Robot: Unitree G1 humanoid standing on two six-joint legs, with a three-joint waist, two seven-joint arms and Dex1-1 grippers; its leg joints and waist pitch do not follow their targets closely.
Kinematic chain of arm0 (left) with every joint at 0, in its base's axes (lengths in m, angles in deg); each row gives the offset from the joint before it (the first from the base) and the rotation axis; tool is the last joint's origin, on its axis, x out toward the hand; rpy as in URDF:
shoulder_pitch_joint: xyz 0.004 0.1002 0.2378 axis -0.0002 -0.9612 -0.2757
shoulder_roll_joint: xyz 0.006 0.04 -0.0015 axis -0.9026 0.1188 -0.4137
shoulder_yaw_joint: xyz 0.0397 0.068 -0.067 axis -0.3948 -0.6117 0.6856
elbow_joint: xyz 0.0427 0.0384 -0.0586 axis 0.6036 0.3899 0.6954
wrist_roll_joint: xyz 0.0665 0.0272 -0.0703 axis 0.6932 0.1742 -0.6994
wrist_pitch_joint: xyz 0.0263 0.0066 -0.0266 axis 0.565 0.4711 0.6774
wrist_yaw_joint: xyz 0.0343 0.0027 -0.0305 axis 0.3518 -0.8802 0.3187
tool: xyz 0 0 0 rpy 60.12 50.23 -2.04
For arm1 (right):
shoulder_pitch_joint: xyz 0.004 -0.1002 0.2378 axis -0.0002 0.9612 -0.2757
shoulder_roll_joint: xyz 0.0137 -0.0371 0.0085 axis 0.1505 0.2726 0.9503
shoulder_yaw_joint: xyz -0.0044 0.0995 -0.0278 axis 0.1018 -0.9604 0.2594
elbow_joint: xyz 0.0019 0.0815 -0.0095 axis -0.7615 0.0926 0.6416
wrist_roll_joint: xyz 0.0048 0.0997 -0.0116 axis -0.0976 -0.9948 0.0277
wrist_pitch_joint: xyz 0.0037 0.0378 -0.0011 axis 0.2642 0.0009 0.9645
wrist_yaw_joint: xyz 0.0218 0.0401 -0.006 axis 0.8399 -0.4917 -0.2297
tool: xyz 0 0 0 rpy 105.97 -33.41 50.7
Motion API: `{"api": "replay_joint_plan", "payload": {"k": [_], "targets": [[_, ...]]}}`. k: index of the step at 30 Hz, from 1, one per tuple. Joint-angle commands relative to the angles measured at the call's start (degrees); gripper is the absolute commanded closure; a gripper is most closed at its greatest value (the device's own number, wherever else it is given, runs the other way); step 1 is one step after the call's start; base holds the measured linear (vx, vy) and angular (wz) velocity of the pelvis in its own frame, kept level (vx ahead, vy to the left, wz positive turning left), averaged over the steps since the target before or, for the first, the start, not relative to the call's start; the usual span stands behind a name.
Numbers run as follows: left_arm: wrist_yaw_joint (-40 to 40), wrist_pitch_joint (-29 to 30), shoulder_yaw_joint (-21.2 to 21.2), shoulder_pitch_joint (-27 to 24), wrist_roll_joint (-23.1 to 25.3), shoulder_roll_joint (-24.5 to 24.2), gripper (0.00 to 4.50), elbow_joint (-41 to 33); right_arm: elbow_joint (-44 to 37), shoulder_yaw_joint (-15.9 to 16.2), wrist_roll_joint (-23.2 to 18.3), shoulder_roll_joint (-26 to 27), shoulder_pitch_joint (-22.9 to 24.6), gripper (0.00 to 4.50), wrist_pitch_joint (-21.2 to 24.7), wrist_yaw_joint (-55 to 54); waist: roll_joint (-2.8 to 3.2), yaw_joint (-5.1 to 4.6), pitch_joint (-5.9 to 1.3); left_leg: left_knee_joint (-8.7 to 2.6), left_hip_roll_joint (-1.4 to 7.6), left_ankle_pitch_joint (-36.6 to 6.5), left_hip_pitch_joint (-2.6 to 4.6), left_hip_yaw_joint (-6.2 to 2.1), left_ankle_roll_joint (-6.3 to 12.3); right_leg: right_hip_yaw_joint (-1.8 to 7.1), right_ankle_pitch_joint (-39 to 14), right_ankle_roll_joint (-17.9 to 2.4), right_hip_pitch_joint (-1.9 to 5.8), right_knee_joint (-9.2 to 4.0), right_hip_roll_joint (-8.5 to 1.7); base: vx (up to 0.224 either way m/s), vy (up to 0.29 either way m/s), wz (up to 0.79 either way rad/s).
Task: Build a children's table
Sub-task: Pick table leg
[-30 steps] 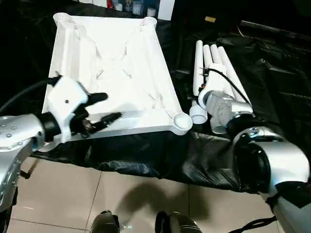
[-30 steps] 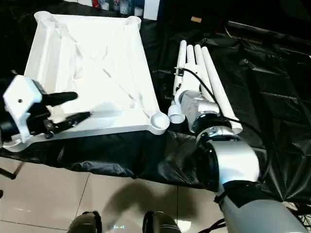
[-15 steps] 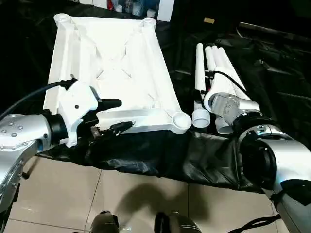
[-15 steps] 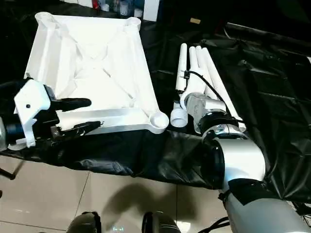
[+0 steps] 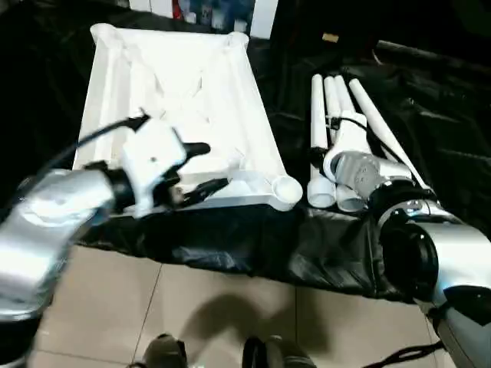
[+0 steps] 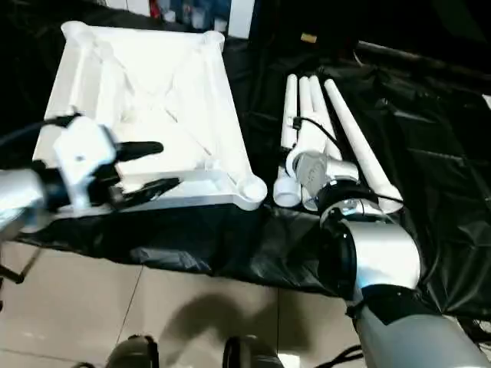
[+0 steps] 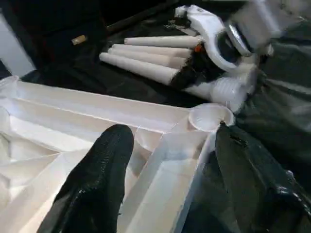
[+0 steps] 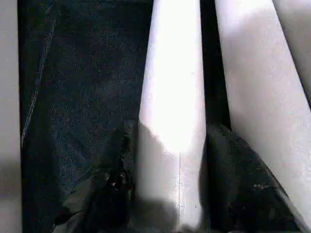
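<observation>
Tabletop [image 5: 176, 115] lies underside up on black sheet [image 5: 253, 238], sockets exposed, prob. so legs can screw in from above. Legs [image 5: 337, 115] bundled just beside it, on robot's right. Left gripper [image 5: 201, 169] reaches over near edge w/ fingers spread, straddling the rim, holding nothing. Right gripper [image 8: 165, 165] lowered onto the bundle, one leg [image 8: 172, 87] between its fingers, touching both sides, looks gripped.

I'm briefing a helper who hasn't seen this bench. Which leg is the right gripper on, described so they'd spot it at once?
Start at the white tabletop lying ribbed side up on the black sheet. To its right lies a bundle of white legs. The right gripper straddles one leg, a black finger on each side; the others lie bare beside it.
</observation>
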Motion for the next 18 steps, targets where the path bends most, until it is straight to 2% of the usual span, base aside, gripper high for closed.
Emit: {"api": "replay_joint_plan", "payload": {"k": [1,2,3,5,6,7,8,9,10,12,13,14,15,16,18], "targets": [[2.0,-0.2,-0.8,0.7,0.6,1.3,1.43,1.2,1.5,-1.5,-1.2,-0.6,1.6,2.66,-0.9,0.0,1.57,0.34,-5.97,-3.14,2.02,3.8,0.5,0.1,1.13,2.7,11.4,-15.6,4.45,-2.55,-4.14,0.0,0.0,0.0],[2.8,-0.4,-0.6,0.9,0.6,2.2,1.43,2.0,1.4,-2.0,-1.7,-0.6,1.6,2.67,-0.8,0.2,1.76,0.38,-6.28,-3.08,2.02,3.7,0.51,0.04,1.1,2.67,11.4,-15.7,4.63,-2.48,-4.18,0.0,0.0,0.0],[3.5,-0.5,-0.5,1.0,0.7,2.9,1.43,2.7,1.4,-2.3,-2.1,-0.6,1.5,2.68,-0.7,0.3,1.54,0.42,-6.36,-3.03,1.96,4.3,0.39,-0.01,1.49,2.61,12.0,-15.7,4.67,-2.44,-4.15,0.0,0.0,0.0],[7.9,-2.6,-0.2,1.8,2.8,5.9,1.43,5.9,0.9,-3.0,-2.5,-0.7,1.4,2.68,-1.7,1.9,1.97,0.36,-6.73,-2.91,1.98,4.6,0.37,-0.07,1.62,2.56,12.4,-15.8,4.75,-2.37,-4.12,0.0,0.0,0.0],[10.0,-3.4,-0.1,2.3,3.8,7.3,1.43,7.4,0.7,-3.4,-2.8,-0.7,1.4,2.68,-2.3,2.7,1.89,0.31,-6.84,-2.81,2.06,4.4,0.32,-0.01,1.93,2.56,13.0,-16.0,4.84,-2.48,-4.12,0.0,0.0,0.0],[11.5,-3.9,0.1,2.8,4.3,8.5,1.43,8.6,0.5,-3.7,-3.0,-0.8,1.3,2.68,-3.0,3.3,2.21,0.44,-7.07,-2.75,2.13,4.9,0.42,-0.12,2.27,2.44,13.6,-16.4,4.79,-2.31,-4.24,0.0,0.0,0.0],[12.2,-3.9,0.4,3.3,4.2,9.4,1.43,9.4,0.3,-3.7,-3.0,-0.9,1.2,2.68,-3.5,4.0,2.05,0.38,-7.05,-2.75,2.14,5.0,0.4,-0.1,2.46,2.37,13.5,-16.5,4.71,-2.37,-4.23,0.0,0.0,0.0],[13.8,-4.7,0.8,4.5,4.3,11.1,1.43,11.5,-0.1,-4.0,-3.2,-1.2,1.0,2.68,-3.9,5.0,2.52,0.42,-7.11,-2.63,2.13,4.9,0.48,-0.1,2.57,2.3,13.8,-16.8,4.61,-2.28,-4.19,0.0,0.0,0.0],[16.2,-6.3,1.3,6.2,4.7,13.1,1.43,14.2,-0.6,-4.6,-4.1,-1.5,0.6,2.68,-4.5,6.6,2.36,0.47,-7.1,-2.61,2.12,4.3,0.56,0.0,2.91,2.28,13.8,-17.1,4.58,-2.46,-4.19,0.0,0.0,0.0],[17.8,-7.1,1.8,7.2,4.9,14.4,1.43,15.9,-1.1,-5.4,-5.0,-1.7,0.4,2.68,-5.0,7.9,2.45,0.67,-7.19,-2.63,2.31,3.6,0.69,-0.04,3.35,2.12,13.9,-17.7,4.53,-2.48,-4.3,0.0,0.0,0.0],[18.5,-7.0,2.5,8.5,4.0,15.7,1.43,17.9,-2.0,-6.4,-6.5,-1.8,0.1,2.68,-5.7,10.0,3.74,0.74,-7.38,-2.5,2.36,3.7,0.72,-0.16,3.46,1.99,14.9,-18.2,4.47,-2.27,-4.34,0.0,0.0,0.0],[18.5,-7.0,2.5,8.5,4.0,15.7,1.43,17.9,-2.0,-6.4,-6.5,-1.8,0.1,2.68,-5.7,10.0,3.32,0.72,-7.34,-2.47,2.43,3.6,0.77,0.01,3.72,1.91,15.3,-18.5,4.41,-2.45,-4.28,0.0,0.0,0.0],[18.9,-7.9,2.7,9.4,3.9,16.6,1.43,19.3,-2.9,-7.5,-7.8,-1.8,0.0,2.68,-5.8,11.7,2.82,0.8,-7.45,-2.38,2.45,4.1,0.29,-0.12,4.25,1.84,15.9,-18.8,4.8,-2.22,-4.31,0.0,0.0,0.0],[19.3,-8.5,3.0,10.0,3.6,17.8,1.43,20.3,-3.9,-7.7,-8.3,-1.7,0.3,2.68,-6.7,13.9,3.71,1.0,-7.59,-2.25,2.35,3.8,0.16,-0.17,4.74,1.87,15.6,-19.0,4.8,-2.21,-4.45,0.0,0.0,0.0],[19.1,-8.0,3.2,10.6,2.8,18.9,1.43,21.1,-5.1,-8.0,-9.1,-1.7,0.8,2.7,-6.5,16.6,3.5,1.07,-7.71,-2.22,2.49,3.2,0.04,-0.16,5.28,1.82,15.0,-19.4,4.93,-2.4,-4.57,0.0,0.0,0.0]]}}
